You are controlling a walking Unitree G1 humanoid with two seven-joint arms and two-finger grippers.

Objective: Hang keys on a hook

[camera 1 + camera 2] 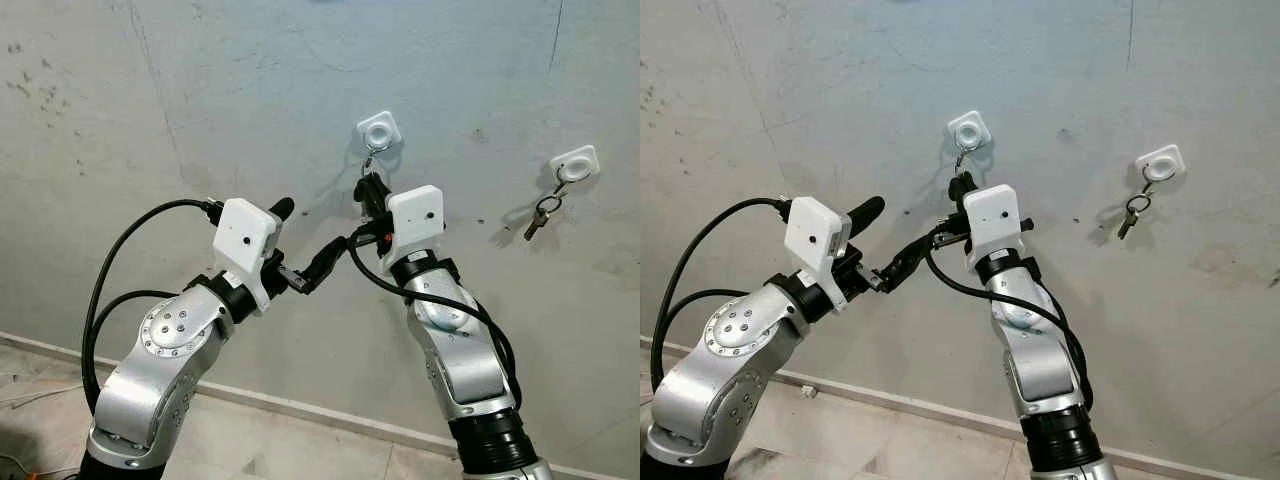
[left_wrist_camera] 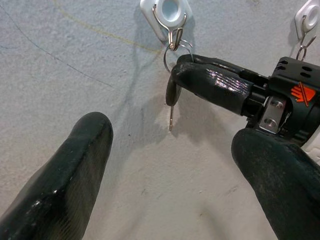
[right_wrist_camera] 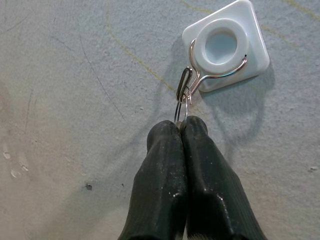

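A white square hook (image 3: 225, 47) with a wire hanger is stuck on the grey wall (image 1: 200, 100). A metal key ring (image 3: 182, 102) is looped over the wire's tip. My right gripper (image 3: 181, 125) is shut on the ring just below the hook, fingertips pressed together. In the left wrist view the key (image 2: 171, 112) hangs down from under the right gripper's finger, its blade pointing at the floor. My left gripper (image 1: 300, 240) is open, held off the wall to the left of and below the hook (image 1: 379, 131), with nothing in it.
A second white hook (image 1: 575, 163) to the right holds another set of keys (image 1: 540, 215). Black cables loop from both wrists. A baseboard and tiled floor (image 1: 300, 440) run along the bottom of the wall.
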